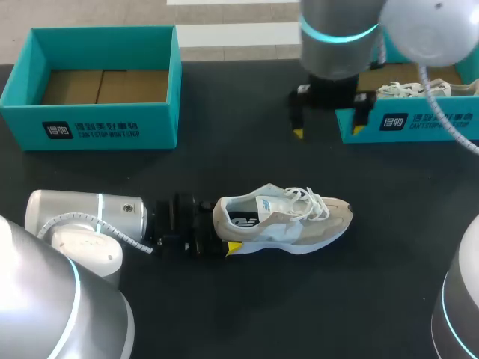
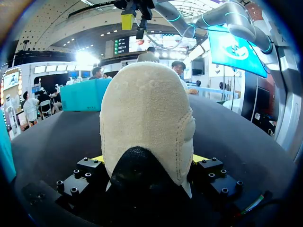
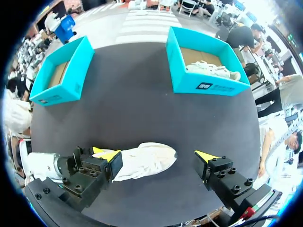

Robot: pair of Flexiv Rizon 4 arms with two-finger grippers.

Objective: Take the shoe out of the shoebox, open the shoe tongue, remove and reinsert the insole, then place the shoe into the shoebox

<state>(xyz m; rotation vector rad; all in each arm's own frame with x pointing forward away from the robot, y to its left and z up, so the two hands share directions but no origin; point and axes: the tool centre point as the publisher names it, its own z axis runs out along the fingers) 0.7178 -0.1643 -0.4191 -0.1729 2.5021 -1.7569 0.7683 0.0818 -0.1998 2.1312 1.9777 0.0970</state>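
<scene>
A beige and white shoe [image 1: 288, 221] lies on its sole mid-table, toe to the right, laces tied, dark insole showing in its opening. My left gripper [image 1: 224, 232] is at the heel, one finger on each side. In the left wrist view the suede heel [image 2: 147, 123] fills the gap between both fingers [image 2: 98, 159], which press on it. My right gripper [image 1: 327, 129] hangs open high above the table's back, next to the right box. From the right wrist view the shoe [image 3: 147, 161] lies far below the right gripper [image 3: 158, 156].
An open teal shoebox [image 1: 97, 127] at the back left shows only a cardboard floor. A second teal box [image 1: 408, 123] at the back right holds another white shoe [image 1: 408, 88]. Bare black table surrounds the shoe.
</scene>
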